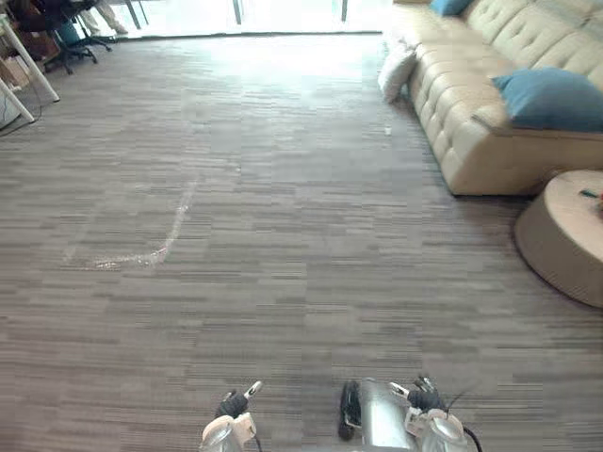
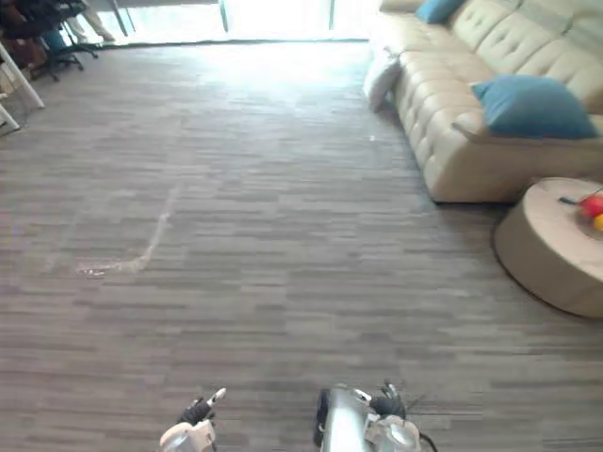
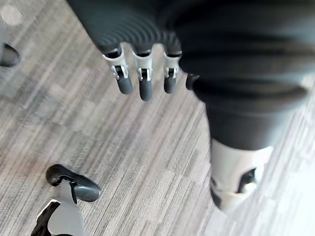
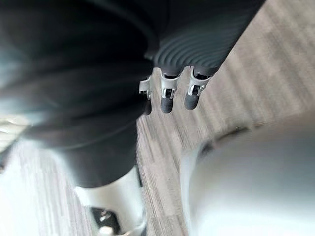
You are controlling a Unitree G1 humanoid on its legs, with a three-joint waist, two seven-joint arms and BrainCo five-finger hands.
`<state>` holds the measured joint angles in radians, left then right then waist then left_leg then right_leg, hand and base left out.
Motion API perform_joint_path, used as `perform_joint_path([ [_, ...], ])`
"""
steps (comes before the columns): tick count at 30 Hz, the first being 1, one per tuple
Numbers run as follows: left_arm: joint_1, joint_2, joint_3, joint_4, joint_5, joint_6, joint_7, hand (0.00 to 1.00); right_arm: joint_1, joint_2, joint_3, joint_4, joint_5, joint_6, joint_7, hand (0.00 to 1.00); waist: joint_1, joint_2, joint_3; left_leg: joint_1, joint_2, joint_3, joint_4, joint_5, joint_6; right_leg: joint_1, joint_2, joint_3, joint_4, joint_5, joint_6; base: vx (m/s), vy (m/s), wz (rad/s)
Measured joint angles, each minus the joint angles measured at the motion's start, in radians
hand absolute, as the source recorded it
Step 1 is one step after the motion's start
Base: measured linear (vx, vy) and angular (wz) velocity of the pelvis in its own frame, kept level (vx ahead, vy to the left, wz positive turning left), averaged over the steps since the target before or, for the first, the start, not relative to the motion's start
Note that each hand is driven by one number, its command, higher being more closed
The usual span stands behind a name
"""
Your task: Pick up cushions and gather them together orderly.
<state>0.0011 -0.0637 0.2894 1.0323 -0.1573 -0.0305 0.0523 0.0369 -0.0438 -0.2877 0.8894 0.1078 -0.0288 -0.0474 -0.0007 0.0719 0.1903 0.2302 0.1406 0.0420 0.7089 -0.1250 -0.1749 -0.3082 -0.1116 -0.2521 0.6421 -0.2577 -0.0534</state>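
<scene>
Starting on your left, the left hand (image 3: 142, 81) hangs with straight fingers, holding nothing; the right hand (image 4: 167, 96) likewise. Nothing looks gathered yet: a white cushion (image 1: 396, 71) leans on the floor (image 1: 283, 235) against the sofa (image 1: 471, 141), a blue cushion (image 1: 551, 99) sits at its near end, and a far blue cushion (image 1: 450, 6) lies well apart. You have all the picking ahead.
</scene>
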Motion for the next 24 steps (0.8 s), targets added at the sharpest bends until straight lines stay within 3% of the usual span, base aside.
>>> perform_joint_path([
  [1,-0.002,0.000,0.010,-0.006,-0.002,-0.002,0.001,0.00,0.000,-0.001,-0.002,0.002,0.004,0.004,-0.002,0.00,0.006,0.011,0.009,-0.115,0.026,-0.015,0.226,0.092,-0.056,0.080,0.030,-0.002,-0.053,-0.020,-0.001,0.76,-0.110,-0.13],
  [2,0.002,0.003,0.032,-0.041,-0.003,-0.008,0.001,0.00,-0.015,0.006,0.008,0.025,0.012,0.005,-0.005,0.00,0.022,0.002,0.031,-0.243,0.074,0.048,0.433,0.027,0.024,0.223,0.064,0.002,-0.136,-0.041,-0.019,0.74,-0.079,-0.25],
  [4,0.001,0.014,0.037,-0.065,-0.004,-0.009,0.002,0.00,-0.020,0.017,0.038,0.051,0.014,0.011,-0.007,0.00,0.041,-0.029,0.036,-0.344,0.082,0.105,0.446,-0.038,0.070,0.319,0.062,0.012,-0.208,-0.052,-0.007,0.67,-0.026,-0.29],
  [5,0.003,0.027,0.035,-0.095,-0.023,-0.014,0.003,0.00,-0.017,0.032,0.068,0.056,0.017,0.013,-0.010,0.00,0.056,-0.049,0.025,-0.465,0.094,0.158,0.329,-0.082,0.103,0.412,0.062,0.024,-0.311,-0.051,0.007,0.54,-0.013,-0.21],
  [6,0.003,0.027,0.035,-0.098,-0.026,-0.014,0.003,0.00,-0.018,0.033,0.070,0.057,0.017,0.013,-0.011,0.00,0.057,-0.050,0.025,-0.475,0.095,0.162,0.312,-0.085,0.106,0.419,0.062,0.025,-0.320,-0.051,0.009,0.58,0.041,-0.31],
  [7,0.004,0.028,0.035,-0.111,-0.041,-0.018,0.002,0.00,-0.025,0.044,0.082,0.066,0.020,0.013,-0.012,0.00,0.063,-0.056,0.021,-0.534,0.094,0.196,0.139,-0.095,0.114,0.471,0.058,0.041,-0.379,-0.047,0.036,0.52,0.113,-0.38],
  [8,0.006,0.021,0.041,-0.117,-0.043,-0.024,0.005,0.00,-0.027,0.060,0.079,0.068,0.021,0.013,-0.012,0.00,0.070,-0.057,0.020,-0.554,0.075,0.216,-0.099,-0.081,0.116,0.520,0.043,0.059,-0.420,-0.063,0.058,0.65,0.164,-0.44],
  [9,0.010,0.022,0.042,-0.117,-0.043,-0.026,0.006,0.00,-0.026,0.066,0.076,0.068,0.021,0.013,-0.013,0.00,0.073,-0.057,0.019,-0.561,0.066,0.217,-0.188,-0.063,0.113,0.537,0.037,0.066,-0.430,-0.074,0.069,0.71,0.253,-0.53],
  [10,0.018,0.029,0.043,-0.119,-0.044,-0.031,0.007,0.00,-0.024,0.078,0.078,0.072,0.020,0.014,-0.014,0.00,0.082,-0.063,0.017,-0.562,0.046,0.210,-0.298,0.040,0.108,0.576,0.019,0.091,-0.446,-0.106,0.098,0.74,0.287,-0.64],
  [11,0.028,0.057,0.049,-0.117,-0.044,-0.029,0.010,0.00,-0.020,0.105,0.087,0.082,0.018,0.019,-0.014,0.00,0.096,-0.109,-0.017,-0.557,0.001,0.237,-0.280,0.057,0.141,0.594,-0.025,0.140,-0.455,-0.110,0.093,0.77,0.283,-0.54],
  [12,0.028,0.062,0.048,-0.116,-0.044,-0.029,0.011,0.00,-0.017,0.106,0.102,0.084,0.019,0.020,-0.009,0.00,0.088,-0.118,-0.028,-0.562,-0.002,0.247,-0.271,0.054,0.160,0.588,-0.034,0.151,-0.454,-0.091,0.080,0.79,0.302,-0.41],
  [13,0.026,0.061,0.047,-0.116,-0.043,-0.028,0.010,0.00,-0.013,0.105,0.095,0.082,0.017,0.021,-0.009,0.00,0.093,-0.127,-0.031,-0.566,0.001,0.260,-0.214,-0.001,0.179,0.571,-0.049,0.200,-0.422,-0.021,0.096,0.62,0.274,-0.16],
  [14,0.026,0.064,0.047,-0.116,-0.043,-0.027,0.010,0.00,-0.012,0.106,0.089,0.081,0.017,0.021,-0.011,0.00,0.100,-0.133,-0.033,-0.555,-0.003,0.269,-0.198,-0.021,0.189,0.568,-0.057,0.224,-0.391,0.005,0.120,0.71,0.368,-0.25],
  [15,0.021,0.078,0.040,-0.112,-0.042,-0.026,0.010,0.00,-0.008,0.116,0.082,0.079,0.017,0.021,-0.012,0.00,0.108,-0.157,-0.035,-0.509,-0.035,0.288,-0.201,-0.048,0.212,0.536,-0.084,0.259,-0.271,0.045,0.154,0.64,0.335,-0.23],
  [16,0.020,0.083,0.027,-0.095,-0.042,-0.022,0.010,0.00,-0.003,0.113,0.067,0.071,0.016,0.016,-0.012,0.00,0.104,-0.160,-0.033,-0.422,-0.060,0.308,-0.237,-0.097,0.209,0.431,-0.103,0.302,-0.007,0.151,0.206,0.74,0.349,-0.21],
  [18,0.020,0.089,0.020,-0.071,-0.040,-0.020,0.011,0.00,0.011,0.105,0.066,0.061,0.010,0.008,-0.009,0.00,0.088,-0.150,-0.016,-0.292,-0.093,0.312,-0.282,-0.162,0.207,0.270,-0.124,0.321,0.365,0.254,0.232,0.64,0.228,-0.09],
  [19,0.017,0.089,0.010,-0.056,-0.039,-0.016,0.010,0.00,0.010,0.099,0.066,0.039,0.008,0.007,-0.002,0.00,0.077,-0.142,-0.015,-0.190,-0.101,0.317,-0.322,-0.198,0.204,0.175,-0.118,0.297,0.503,0.204,0.201,0.56,0.135,-0.11],
  [21,0.019,0.087,-0.011,-0.041,-0.037,-0.006,0.008,0.00,0.012,0.094,0.065,0.019,0.007,0.004,0.003,0.00,0.070,-0.124,-0.017,-0.086,-0.101,0.322,-0.398,-0.220,0.190,0.068,-0.104,0.222,0.532,0.128,0.159,0.53,0.105,-0.06],
  [23,0.016,0.082,-0.038,-0.034,-0.028,-0.004,0.002,0.00,0.012,0.089,0.056,-0.014,0.008,-0.011,0.009,0.00,0.044,-0.120,-0.018,0.016,-0.105,0.303,-0.472,-0.242,0.184,-0.061,-0.097,0.112,0.415,0.079,0.147,0.58,0.069,0.28],
  [24,0.006,0.073,-0.046,-0.023,-0.017,-0.003,0.002,0.00,0.009,0.076,0.050,-0.011,0.008,-0.011,0.009,0.00,0.038,-0.118,-0.017,0.070,-0.105,0.289,-0.507,-0.252,0.190,-0.100,-0.088,0.056,0.285,0.069,0.121,0.61,-0.026,0.55],
])
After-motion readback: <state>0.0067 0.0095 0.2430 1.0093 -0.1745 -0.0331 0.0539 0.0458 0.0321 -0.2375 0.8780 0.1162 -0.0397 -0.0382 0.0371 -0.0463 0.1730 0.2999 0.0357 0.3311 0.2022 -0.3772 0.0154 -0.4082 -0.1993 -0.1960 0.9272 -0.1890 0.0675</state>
